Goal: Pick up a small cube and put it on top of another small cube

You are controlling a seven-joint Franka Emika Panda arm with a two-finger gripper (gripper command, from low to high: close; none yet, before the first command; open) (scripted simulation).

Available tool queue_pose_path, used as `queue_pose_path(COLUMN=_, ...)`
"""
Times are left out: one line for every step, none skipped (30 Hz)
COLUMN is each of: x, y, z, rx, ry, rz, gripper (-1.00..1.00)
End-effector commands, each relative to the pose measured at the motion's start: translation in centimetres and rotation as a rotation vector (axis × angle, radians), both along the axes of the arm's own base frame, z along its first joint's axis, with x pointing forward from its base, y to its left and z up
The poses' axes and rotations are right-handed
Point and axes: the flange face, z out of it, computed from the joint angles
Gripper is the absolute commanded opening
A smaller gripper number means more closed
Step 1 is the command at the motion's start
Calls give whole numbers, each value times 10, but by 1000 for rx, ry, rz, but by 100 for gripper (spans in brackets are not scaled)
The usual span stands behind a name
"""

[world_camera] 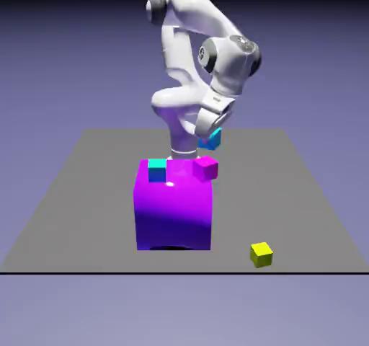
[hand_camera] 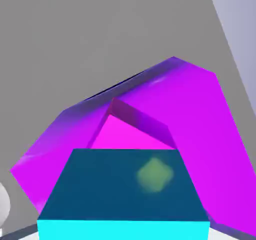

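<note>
Gripping the cyan cube [hand_camera: 122,184] in the gripper [hand_camera: 123,231], near the magenta cube [hand_camera: 125,138].
Held the equal-sided cyan cube edge-level across the hand view, magenta corner pointing topward.

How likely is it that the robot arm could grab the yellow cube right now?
Probably not: its tool already seems to hold a cyan cube, which would need setting down first. Nothing appears to stand over the yellow cube itself.
</note>
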Motion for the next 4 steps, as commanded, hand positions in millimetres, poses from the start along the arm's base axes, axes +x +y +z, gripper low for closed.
queue_pose_path(x=-1, y=-1, z=-4, rx=-1, ry=-1, rz=1, gripper=-100)
queue_pose_path(x=-1, y=-1, z=-4, rx=-1, ry=-1, rz=1, gripper=100)
queue_pose_path(x=-1, y=-1, z=-4, rx=-1, ry=-1, rz=1, gripper=100)
queue_pose_path(x=2, y=2, z=12, rx=-2, ry=-2, rz=0, gripper=100)
